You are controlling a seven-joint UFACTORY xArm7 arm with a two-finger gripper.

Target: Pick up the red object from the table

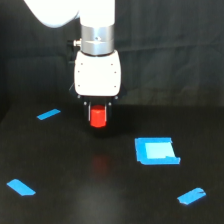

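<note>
Four blue tape bits lie on the black surface (60, 200). Nearest the camera are a strip (21, 187) at the exterior view's left and a strip (191, 196) at its right. A bit farther back sits the blue square (156, 150). Farther still, on the left, is one more small strip (48, 114).

Between these, near the middle, a faint red glow (101, 162) shows on the dark surface. It looks like a reflection of the red block, though the picture is too dim to be sure.

Above that glow hangs the red block (98, 117). It is off the surface, with a dark gap under it. It stands upright, top and bottom flat, right below the white arm (97, 70).

The tool (98, 111) points straight down and is clamped on the block. Only the upper part of the block is tucked in; the rest sticks out below. The fingers are short and dark, and mostly hidden.

So the block is already in the tool, not beside it. The pick looks done, or nearly so. The thing that matters now is that the block stays straight under the tool as it goes up. If the hold is only on the top edge, it could slip out.

Behind it all is a black cloth (175, 50).
</note>
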